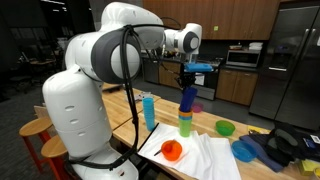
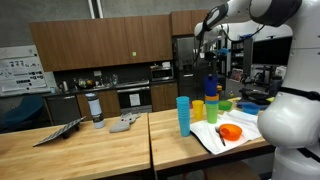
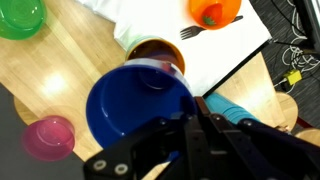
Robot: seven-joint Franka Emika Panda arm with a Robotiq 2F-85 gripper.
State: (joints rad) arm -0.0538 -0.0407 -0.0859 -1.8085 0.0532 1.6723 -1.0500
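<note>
Glossy dark blue cup (image 3: pixel 135 105), round open mouth, rim pinched by closed gripper (image 3: pixel 197 112), above orange cup (image 3: pixel 160 50)

No readable text, wall posters (image 2: pixel 15 72) too blurred

Cup (image 1: pixel 187 96) over cup stack (image 1: pixel 186 122); bowl (image 1: pixel 172 150) on cloth (image 1: pixel 210 156), fork (image 3: pixel 195 32) beside

Blue cup (image 3: pixel 135 105) glossy plastic; table (image 3: pixel 70 60) smooth wood; cloth (image 1: pixel 205 155) matt.
</note>
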